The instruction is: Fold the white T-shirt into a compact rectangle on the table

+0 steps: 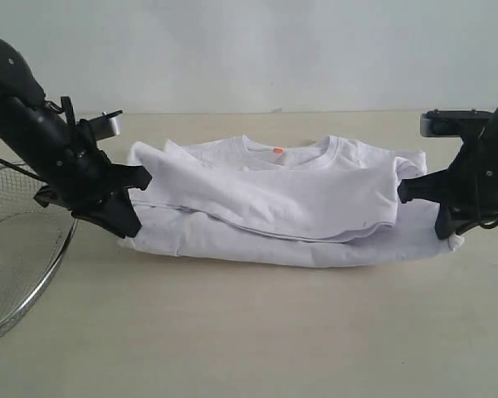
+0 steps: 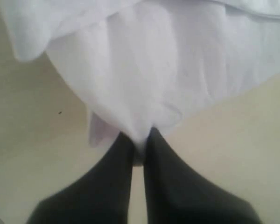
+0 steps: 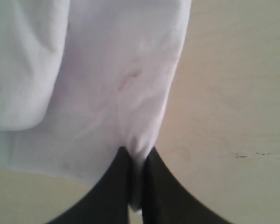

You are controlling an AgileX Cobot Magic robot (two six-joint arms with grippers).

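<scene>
The white T-shirt lies across the middle of the table, partly folded, with its collar and small orange tag at the far side. A folded layer is lifted over the body. My left gripper is shut on the shirt's left edge; in the left wrist view the white T-shirt is pinched between the black fingers of the left gripper. My right gripper is shut on the right edge; the right wrist view shows the white T-shirt pinched in the right gripper.
A round wire-mesh basket sits at the table's left edge, close under the left arm. Bare beige tabletop stretches in front of the shirt. A pale wall stands behind the table.
</scene>
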